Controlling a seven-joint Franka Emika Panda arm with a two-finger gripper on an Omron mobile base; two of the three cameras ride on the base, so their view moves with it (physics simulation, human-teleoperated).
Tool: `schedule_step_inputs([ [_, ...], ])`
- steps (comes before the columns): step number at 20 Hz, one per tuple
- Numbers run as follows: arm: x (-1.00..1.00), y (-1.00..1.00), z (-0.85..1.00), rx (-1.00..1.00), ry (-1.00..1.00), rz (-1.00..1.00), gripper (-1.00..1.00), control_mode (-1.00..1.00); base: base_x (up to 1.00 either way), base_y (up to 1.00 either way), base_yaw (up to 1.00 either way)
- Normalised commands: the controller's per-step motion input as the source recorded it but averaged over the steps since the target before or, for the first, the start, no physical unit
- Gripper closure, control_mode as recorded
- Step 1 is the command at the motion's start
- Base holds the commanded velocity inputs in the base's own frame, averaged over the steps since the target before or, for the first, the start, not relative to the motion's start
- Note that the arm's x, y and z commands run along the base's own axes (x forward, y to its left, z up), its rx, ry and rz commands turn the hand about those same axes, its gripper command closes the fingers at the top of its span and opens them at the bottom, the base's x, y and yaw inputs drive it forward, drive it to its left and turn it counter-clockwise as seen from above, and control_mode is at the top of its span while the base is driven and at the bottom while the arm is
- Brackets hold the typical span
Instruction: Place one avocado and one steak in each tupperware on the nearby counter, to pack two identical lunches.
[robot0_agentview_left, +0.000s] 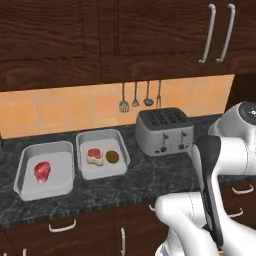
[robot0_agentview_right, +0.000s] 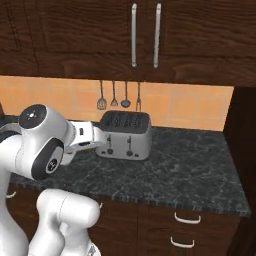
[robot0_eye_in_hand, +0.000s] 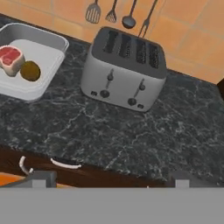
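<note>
Scanning: you have one lunch packed and one short an avocado, judging by what lies in the trays.
Counter (robot0_agentview_left: 150, 175): dark marbled stone running left to right; it carries both trays and a toaster (robot0_agentview_left: 164, 131).
Left tupperware (robot0_agentview_left: 30, 150): long axis runs away from you toward the tiled wall; it holds a steak (robot0_agentview_left: 42, 171) alone, lying flat near the middle.
Right tupperware (robot0_agentview_left: 120, 150): just beside the first, same heading; the two sit parallel so you can fill them alike.
Its contents: steak (robot0_agentview_left: 94, 155) on the left, avocado (robot0_agentview_left: 112, 156) close on its right, too foreshortened to tell which way it points.
Gripper (robot0_eye_in_hand: 109, 179): tips wide apart, holding nothing, looking down over the counter before the toaster.
</note>
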Motion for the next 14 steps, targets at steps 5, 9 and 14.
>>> schedule_step_inputs([
  [5, 0.0, 0.0, 0.0, 0.0, 0.0, 0.0, -1.0, 1.0, -0.15, -1.0, 0.0],
  [9, 0.0, 0.0, 0.0, 0.0, 0.0, 0.0, -1.0, 1.0, -0.98, -0.76, 0.0],
  [14, 0.0, 0.0, 0.0, 0.0, 0.0, 0.0, -1.0, 1.0, -0.55, -0.42, 0.0],
])
